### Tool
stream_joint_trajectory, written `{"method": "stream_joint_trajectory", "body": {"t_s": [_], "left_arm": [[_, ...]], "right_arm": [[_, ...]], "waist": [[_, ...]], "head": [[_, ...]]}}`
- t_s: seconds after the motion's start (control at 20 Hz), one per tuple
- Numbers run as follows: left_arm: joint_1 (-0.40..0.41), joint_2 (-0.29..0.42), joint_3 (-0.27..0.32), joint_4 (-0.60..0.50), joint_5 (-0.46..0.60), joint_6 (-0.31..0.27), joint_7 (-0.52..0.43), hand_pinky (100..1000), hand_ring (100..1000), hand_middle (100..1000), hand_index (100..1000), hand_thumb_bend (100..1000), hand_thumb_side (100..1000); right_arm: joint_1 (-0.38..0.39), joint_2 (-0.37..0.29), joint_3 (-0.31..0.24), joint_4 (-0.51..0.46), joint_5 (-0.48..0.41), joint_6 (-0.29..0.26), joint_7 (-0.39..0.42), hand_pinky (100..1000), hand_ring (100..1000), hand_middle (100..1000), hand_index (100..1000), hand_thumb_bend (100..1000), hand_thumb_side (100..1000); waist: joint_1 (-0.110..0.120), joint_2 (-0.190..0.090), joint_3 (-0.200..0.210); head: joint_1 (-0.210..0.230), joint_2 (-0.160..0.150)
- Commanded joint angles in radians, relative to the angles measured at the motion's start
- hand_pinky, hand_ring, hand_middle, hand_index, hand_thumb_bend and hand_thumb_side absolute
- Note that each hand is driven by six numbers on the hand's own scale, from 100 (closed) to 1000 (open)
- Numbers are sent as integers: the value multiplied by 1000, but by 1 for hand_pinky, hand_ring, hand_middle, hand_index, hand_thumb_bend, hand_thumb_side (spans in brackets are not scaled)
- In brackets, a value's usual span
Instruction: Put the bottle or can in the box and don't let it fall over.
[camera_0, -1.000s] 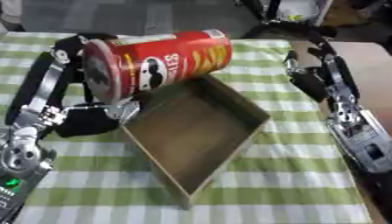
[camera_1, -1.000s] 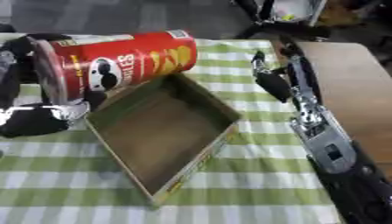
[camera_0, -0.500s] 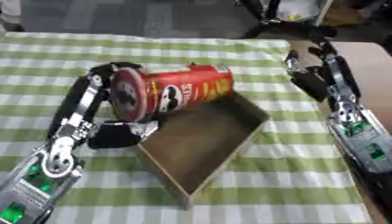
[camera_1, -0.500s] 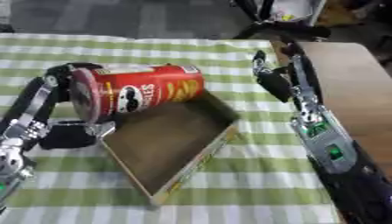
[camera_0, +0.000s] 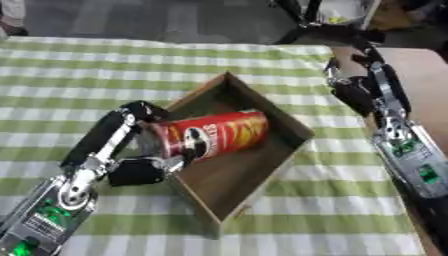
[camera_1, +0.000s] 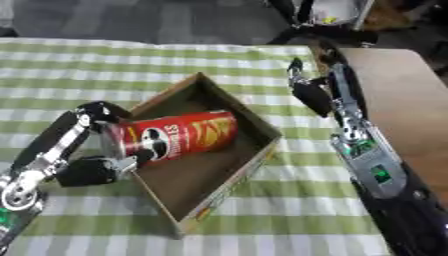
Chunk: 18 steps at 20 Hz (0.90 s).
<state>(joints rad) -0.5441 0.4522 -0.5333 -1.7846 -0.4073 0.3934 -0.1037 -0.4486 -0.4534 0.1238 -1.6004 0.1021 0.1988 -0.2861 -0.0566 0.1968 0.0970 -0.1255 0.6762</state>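
Note:
A red crisp can (camera_0: 213, 135) lies almost on its side, its near end over the box's left wall and its far end down inside the brown cardboard box (camera_0: 278, 150). My left hand (camera_0: 140, 164) is shut on the can's near end, fingers over the top and thumb underneath. My right hand (camera_1: 308, 93) hangs by the table's right edge, beyond the box's far right corner, touching nothing; I cannot make out its fingers.
A green and white checked cloth (camera_0: 105, 75) covers the table. To the right lies a bare brown surface (camera_1: 394, 95). Dark equipment (camera_0: 328, 12) stands past the far edge. Open cloth lies left of and in front of the box.
The camera has stayed still. My left hand has lowered the can from above the box until its far end is inside. The right hand has stayed put.

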Motion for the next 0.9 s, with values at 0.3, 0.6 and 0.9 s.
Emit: {"method": "stream_joint_trajectory", "body": {"t_s": [0.3, 0.6, 0.9], "left_arm": [[-4, 33, 37, -26, -51, 14, -46, 739, 816, 775, 813, 591, 570], [6, 47, 77, -58, -56, 32, -26, 738, 819, 777, 815, 601, 608], [33, 77, 158, -123, -35, 65, 43, 723, 808, 775, 799, 484, 558]], "right_arm": [[-10, -18, -10, -16, 4, -2, 2, 695, 970, 983, 1000, 100, 477], [-7, -17, -10, -15, 5, -3, 2, 694, 969, 983, 1000, 100, 478], [-5, -18, -12, -16, 9, -4, 1, 694, 968, 982, 999, 100, 478]], "waist": [[11, -30, 1], [14, -35, 5], [17, -43, 12]], "head": [[-5, 2], [-10, 2], [-22, 7]]}}
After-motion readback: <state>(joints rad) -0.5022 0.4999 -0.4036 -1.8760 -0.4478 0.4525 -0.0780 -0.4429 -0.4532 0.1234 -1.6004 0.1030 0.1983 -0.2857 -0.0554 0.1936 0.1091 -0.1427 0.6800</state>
